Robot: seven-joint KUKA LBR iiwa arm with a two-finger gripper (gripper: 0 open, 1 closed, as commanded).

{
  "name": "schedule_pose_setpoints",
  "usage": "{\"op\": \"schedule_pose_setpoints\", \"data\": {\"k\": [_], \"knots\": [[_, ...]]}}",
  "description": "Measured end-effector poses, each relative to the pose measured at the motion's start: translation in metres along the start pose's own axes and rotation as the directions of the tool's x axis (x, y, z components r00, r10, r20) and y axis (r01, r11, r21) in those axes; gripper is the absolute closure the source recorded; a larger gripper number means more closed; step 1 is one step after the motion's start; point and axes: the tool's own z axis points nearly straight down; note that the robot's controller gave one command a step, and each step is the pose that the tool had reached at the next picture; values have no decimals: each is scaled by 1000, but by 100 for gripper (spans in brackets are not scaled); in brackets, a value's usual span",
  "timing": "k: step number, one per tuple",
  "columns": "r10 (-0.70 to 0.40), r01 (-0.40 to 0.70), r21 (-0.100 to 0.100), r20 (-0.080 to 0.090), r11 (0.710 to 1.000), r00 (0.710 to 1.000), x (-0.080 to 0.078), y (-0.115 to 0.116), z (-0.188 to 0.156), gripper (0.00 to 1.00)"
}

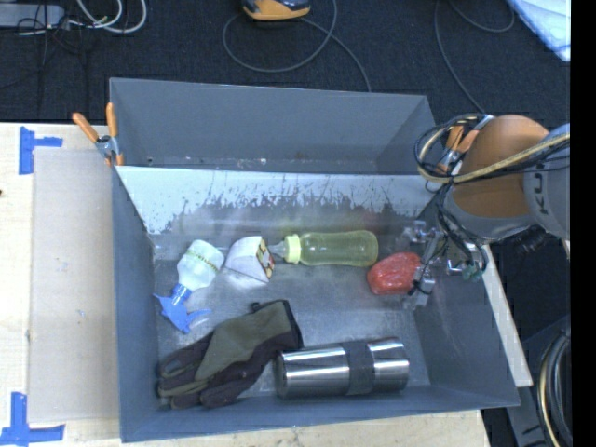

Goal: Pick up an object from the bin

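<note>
A grey metal bin (279, 147) sits on a pale wooden surface, with a dark area (186, 45) strewn with cables (279, 40) behind it, seen from above and slightly to one side. The arm (498, 170), capped with a rounded orange cover at its wrist, reaches in over the bin's right edge. Its gripper (421, 279) is low against the right wall, about halfway along it; whether it is spread or pressed together cannot be told. Touching the gripper's left side, or very nearly, is a red lump (391, 274), soft-looking and rounded, lying on the bin's floor near the right wall. Nothing can be seen held in the gripper. Just left of the red lump, a pale green bottle (333, 248) lies on its side along the back of the floor, its cap pointing left. Its cap end meets a small white carton (248, 257) with a yellow and dark end. Further left is a white spray bottle (197, 264) with a blue nozzle (181, 309), near the left wall. Along the front edge, a steel flask (343, 368) lies on its side, well apart from the gripper. To its left, a dark glove (228, 354) is spread flat toward the front left corner, its cuff touching the flask.
</note>
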Motion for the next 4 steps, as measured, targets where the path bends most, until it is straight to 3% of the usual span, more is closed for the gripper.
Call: {"op": "schedule_pose_setpoints", "data": {"k": [1, 2, 4], "knots": [[11, -11, 1, 10, 1000, 1000, 1, -1, 2, 0], [38, -38, -1, 1, 999, 999, -4, -2, 21, 100], [37, -37, -1, 1, 999, 999, -4, -2, 20, 100]]}}
